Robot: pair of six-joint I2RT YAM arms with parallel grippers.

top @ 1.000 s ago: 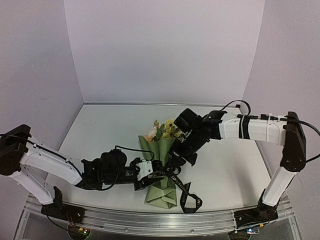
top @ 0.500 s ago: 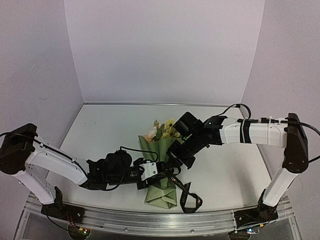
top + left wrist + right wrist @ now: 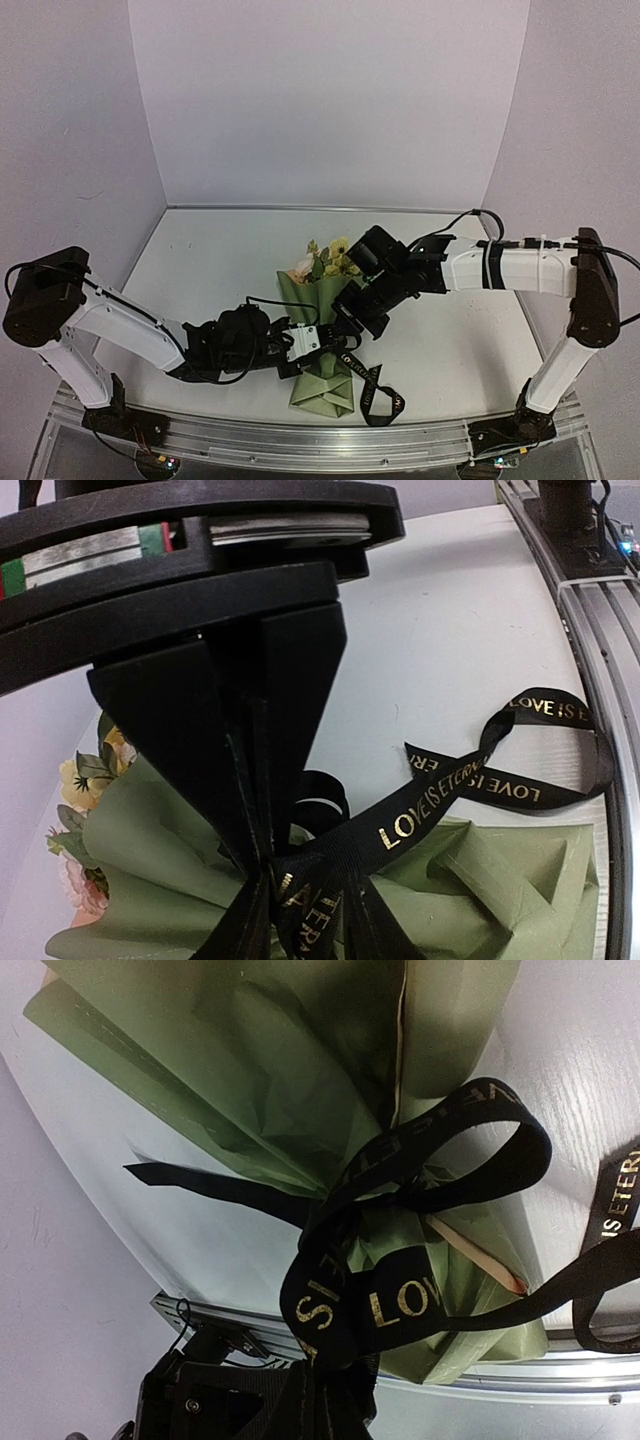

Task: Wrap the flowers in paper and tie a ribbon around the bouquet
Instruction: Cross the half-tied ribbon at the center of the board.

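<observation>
olive-paper bouquet (image 3: 325, 385) lying by the surface's (image 3: 200, 260) near edge, yellow flowers (image 3: 335, 258) toward the far edge, black ribbon (image 3: 440, 798) tied round its middle, left jaws and right jaws each clamped on the ribbon

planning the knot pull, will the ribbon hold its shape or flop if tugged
Likely floppy: the ribbon curls in loose loops and its tail lies slack on the table. Probably thin and light, since it folds flat over the paper. Its slight sheen suggests it may slip when pulled.

Olive-green paper (image 3: 322, 385), black gold-lettered ribbon (image 3: 430, 805), pale yellow flowers (image 3: 338, 252)
</observation>
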